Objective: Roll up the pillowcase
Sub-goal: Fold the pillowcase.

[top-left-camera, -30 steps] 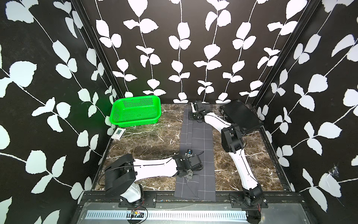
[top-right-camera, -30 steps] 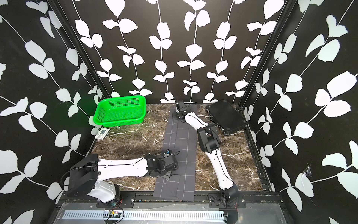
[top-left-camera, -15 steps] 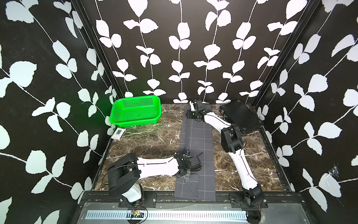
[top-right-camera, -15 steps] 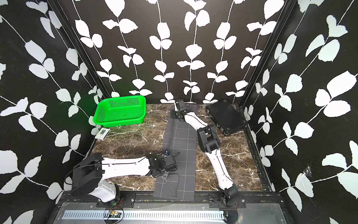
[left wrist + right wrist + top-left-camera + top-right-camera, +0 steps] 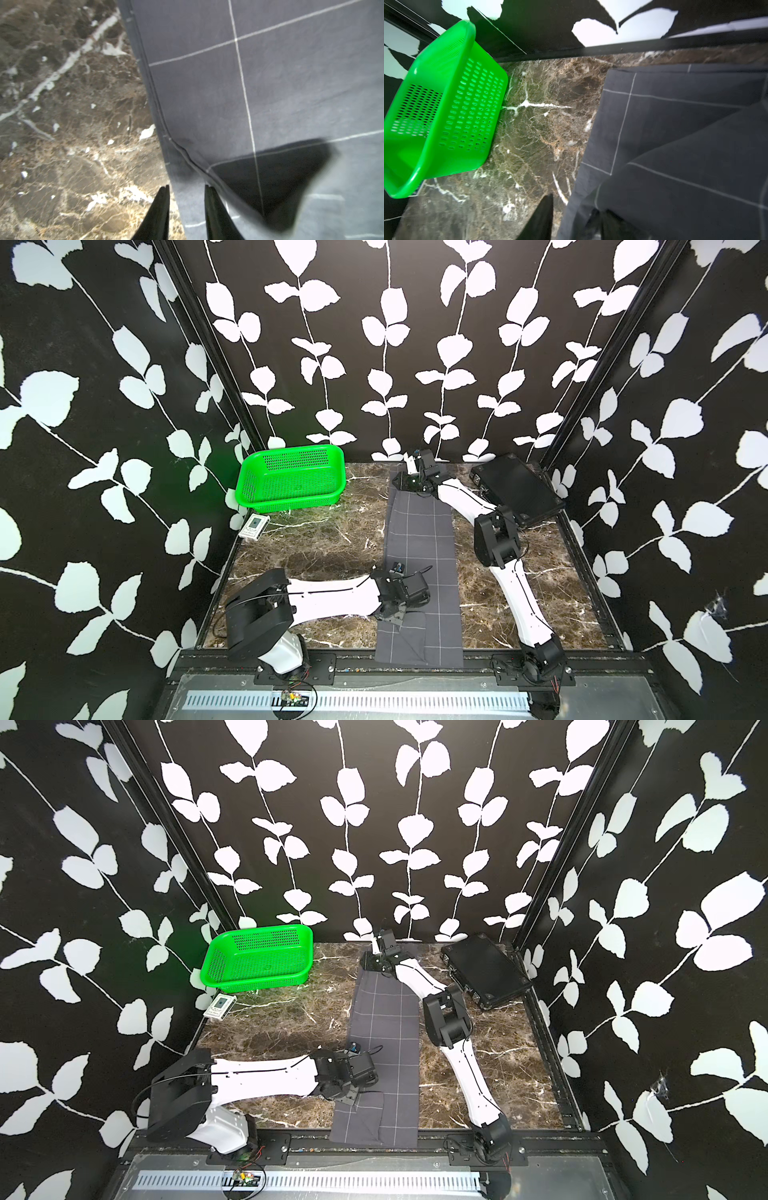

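Both left gripper (image 5: 187, 187) and right gripper (image 5: 576, 204) gape at pillowcase (image 5: 419, 539) edges on marble tabletop (image 5: 316, 547) between leaf-print walls (image 5: 374, 364).

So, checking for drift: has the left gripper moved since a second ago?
Yes: the left gripper slid slightly sideways toward the green basket's side.

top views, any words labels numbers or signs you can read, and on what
No text can be read.
small white device beside the green basket: marks on it, too small to read.
black case: no label shows.
pillowcase: only white grid lines.
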You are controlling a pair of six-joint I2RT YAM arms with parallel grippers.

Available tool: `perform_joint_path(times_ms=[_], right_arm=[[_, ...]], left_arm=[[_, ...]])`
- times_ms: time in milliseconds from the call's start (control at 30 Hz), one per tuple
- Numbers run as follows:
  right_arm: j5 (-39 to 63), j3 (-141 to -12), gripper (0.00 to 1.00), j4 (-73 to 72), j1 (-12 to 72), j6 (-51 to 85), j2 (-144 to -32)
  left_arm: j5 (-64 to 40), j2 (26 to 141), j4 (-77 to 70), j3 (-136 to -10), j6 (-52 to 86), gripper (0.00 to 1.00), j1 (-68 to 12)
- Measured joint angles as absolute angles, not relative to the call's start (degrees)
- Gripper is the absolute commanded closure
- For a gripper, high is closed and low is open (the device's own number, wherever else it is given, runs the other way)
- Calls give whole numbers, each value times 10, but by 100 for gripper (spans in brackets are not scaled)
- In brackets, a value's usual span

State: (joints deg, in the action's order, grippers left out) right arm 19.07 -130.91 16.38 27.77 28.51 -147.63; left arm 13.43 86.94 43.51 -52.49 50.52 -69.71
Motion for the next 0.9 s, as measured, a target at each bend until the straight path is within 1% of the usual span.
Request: perform_joint_path(times_ms=[100, 300, 567, 700, 767, 900], right_arm=[[201, -1317, 55, 181, 278, 279, -1475], [228, -1316, 50, 201, 278, 279, -1456], [226, -1305, 46, 208, 279, 297, -1436], [203, -1306, 44, 215, 281, 297, -1443], [201, -1312, 41, 213, 280, 300, -1454], [201, -1313, 37, 212, 280, 306, -1474]], left_arm=[[136, 852, 438, -525, 507, 68, -693], [142, 840, 444, -529, 500, 64, -673], [134, 837, 390, -529, 457, 59, -610], [123, 855, 361, -529, 441, 58, -599], [114, 872, 349, -529, 436, 57, -599], [107, 896, 342, -529, 430, 59, -599]])
